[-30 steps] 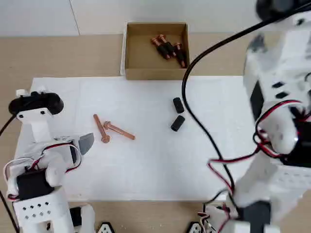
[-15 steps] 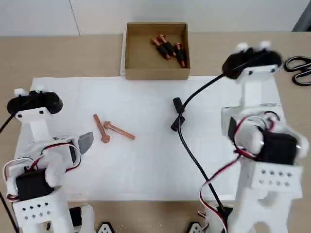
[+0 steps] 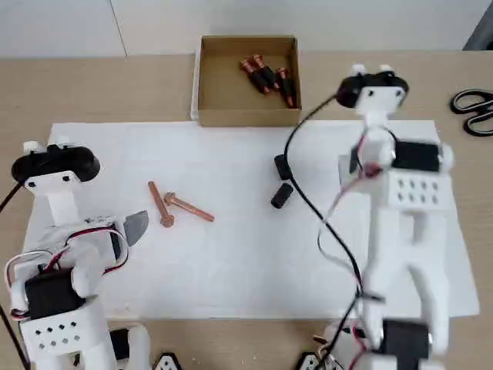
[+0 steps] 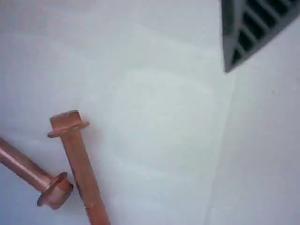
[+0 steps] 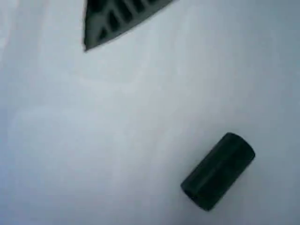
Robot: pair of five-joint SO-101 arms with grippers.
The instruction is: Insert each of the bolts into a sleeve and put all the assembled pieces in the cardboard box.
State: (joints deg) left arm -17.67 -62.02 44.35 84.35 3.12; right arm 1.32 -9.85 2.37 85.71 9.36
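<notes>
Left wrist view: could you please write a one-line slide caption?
Two loose copper bolts lie close together on a white sheet, not yet sleeved.

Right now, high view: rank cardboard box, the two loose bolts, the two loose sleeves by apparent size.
1. cardboard box
2. left bolt and right bolt, about alike
3. far sleeve and near sleeve, about alike

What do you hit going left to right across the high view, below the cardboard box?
white left arm → steeper copper flanged bolt → flatter copper flanged bolt → two black cylindrical sleeves, level across: far black sleeve, near black sleeve → white right arm → black-handled scissors
</notes>
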